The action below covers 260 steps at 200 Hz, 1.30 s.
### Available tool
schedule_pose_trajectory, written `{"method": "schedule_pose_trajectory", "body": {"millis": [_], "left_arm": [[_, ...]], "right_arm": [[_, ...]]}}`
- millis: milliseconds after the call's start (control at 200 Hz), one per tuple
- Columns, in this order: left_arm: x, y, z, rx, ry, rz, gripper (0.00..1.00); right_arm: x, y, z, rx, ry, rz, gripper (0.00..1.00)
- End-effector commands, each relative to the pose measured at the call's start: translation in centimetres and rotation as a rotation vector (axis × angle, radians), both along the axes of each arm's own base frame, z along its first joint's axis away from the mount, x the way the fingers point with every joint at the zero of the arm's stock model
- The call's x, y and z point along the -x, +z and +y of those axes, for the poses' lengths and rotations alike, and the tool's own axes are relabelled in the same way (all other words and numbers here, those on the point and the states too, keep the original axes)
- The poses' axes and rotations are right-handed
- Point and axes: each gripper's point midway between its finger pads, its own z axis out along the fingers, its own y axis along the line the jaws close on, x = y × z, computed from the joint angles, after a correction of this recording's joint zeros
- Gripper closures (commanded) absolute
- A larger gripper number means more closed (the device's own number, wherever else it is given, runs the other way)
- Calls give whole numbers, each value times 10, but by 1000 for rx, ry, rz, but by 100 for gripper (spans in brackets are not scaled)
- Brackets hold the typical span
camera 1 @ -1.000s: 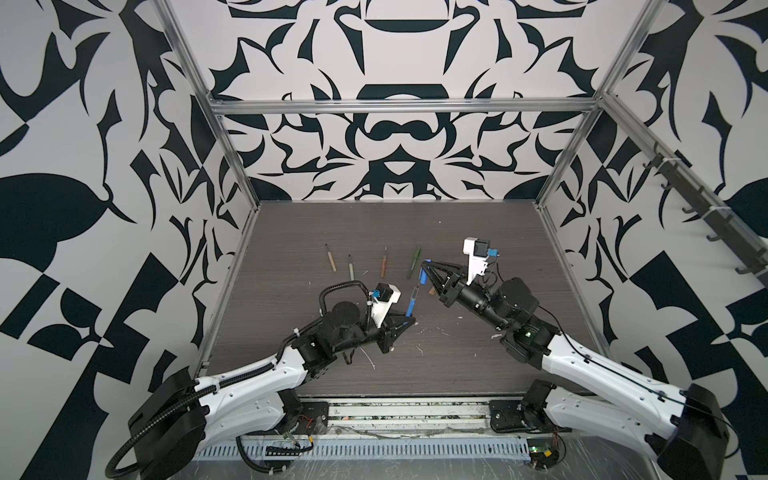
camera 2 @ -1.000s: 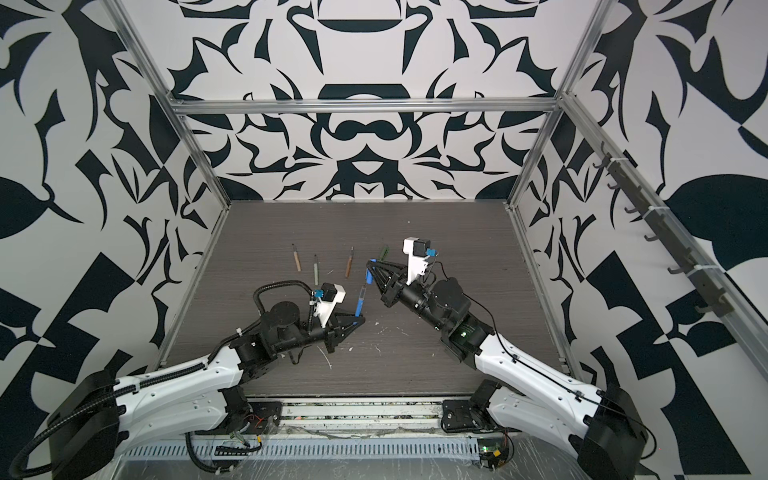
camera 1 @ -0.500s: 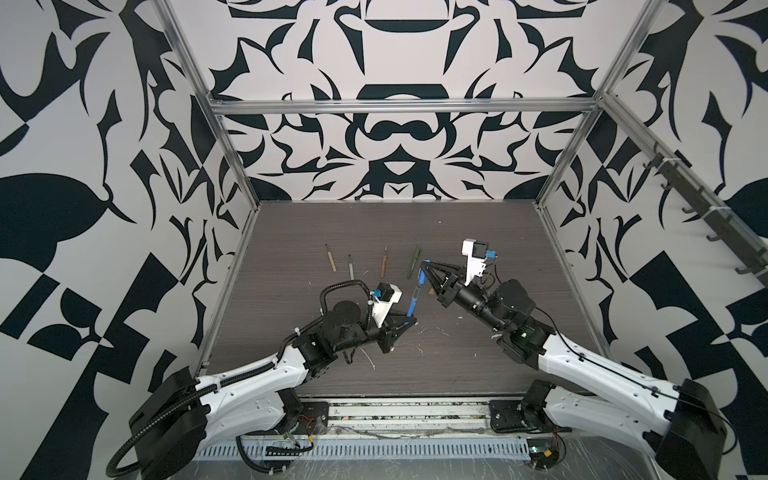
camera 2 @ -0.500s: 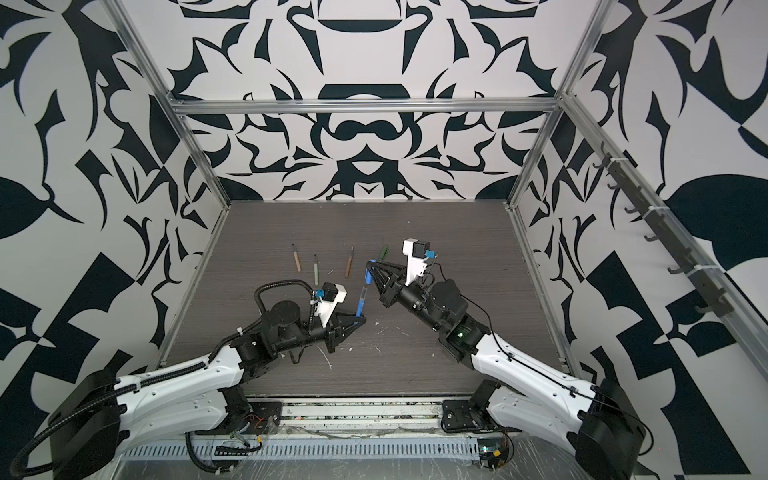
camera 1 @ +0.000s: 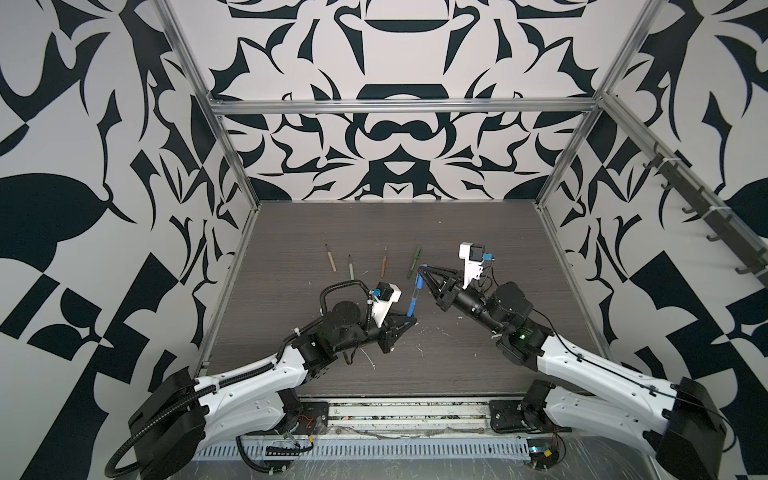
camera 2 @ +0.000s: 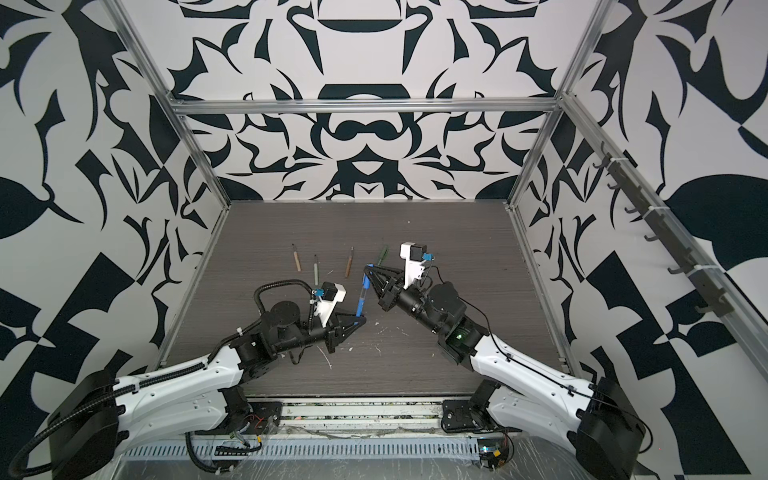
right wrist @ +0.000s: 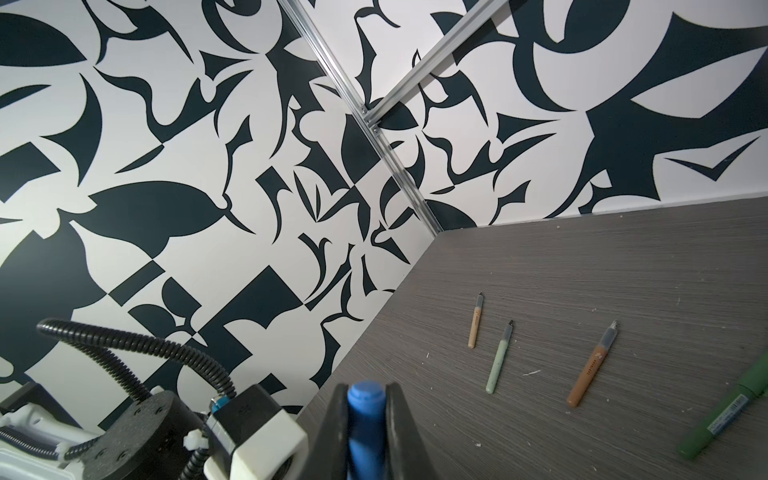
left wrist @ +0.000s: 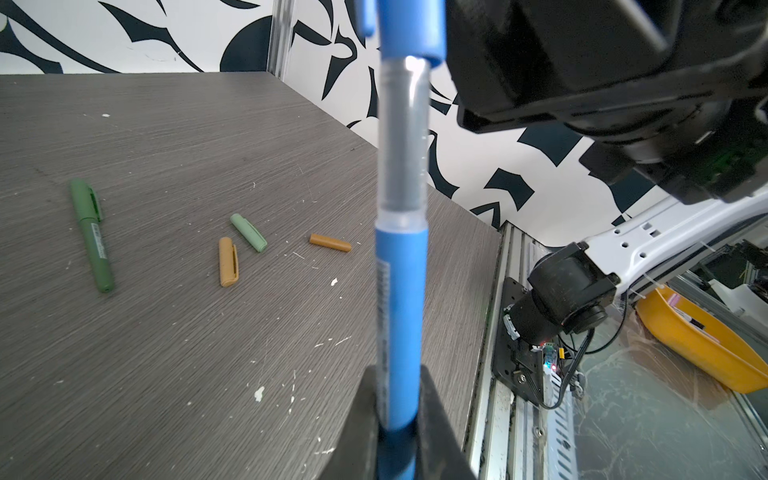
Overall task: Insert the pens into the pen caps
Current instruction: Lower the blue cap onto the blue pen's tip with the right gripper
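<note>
My left gripper is shut on the lower barrel of the blue pen, which stands nearly upright above the table. The right gripper is shut on the blue pen cap, which sits over the pen's tip. A clear grey stretch of barrel shows below the cap. Tan, pale green and orange-brown pens lie uncapped behind. Their caps, tan, pale green and orange-brown, lie apart.
A dark green pen lies capped on the table next to the right gripper. Patterned walls close three sides. A metal rail runs along the front edge. A yellow bin sits off the table. White specks dot the surface.
</note>
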Motion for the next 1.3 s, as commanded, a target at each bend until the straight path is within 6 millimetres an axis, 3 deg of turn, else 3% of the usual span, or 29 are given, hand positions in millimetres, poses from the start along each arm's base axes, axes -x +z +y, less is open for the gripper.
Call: {"method": "schedule_pose_trajectory", "body": {"millis": [0,235,510,920,1065,1295], "left_arm": [[-4,31,-2,81,20,-30,95],[-10,48,-1,156,53,-34,95],[-14,67,-5,177,55,-76,94],[-5,59,-24,177,-53,-27,94],[-15,66,-15,192,24,-48,94],[-42,75,12,190,226,-133,94]], "right_arm": [[8,2,5,-21,43,-5,96],[15,-16,13,-8,84,22,93],[22,-20,12,-9,97,20,92],[21,-15,8,-18,77,2,92],[21,-26,9,23,84,19,92],[27,-64,11,124,114,103,87]]}}
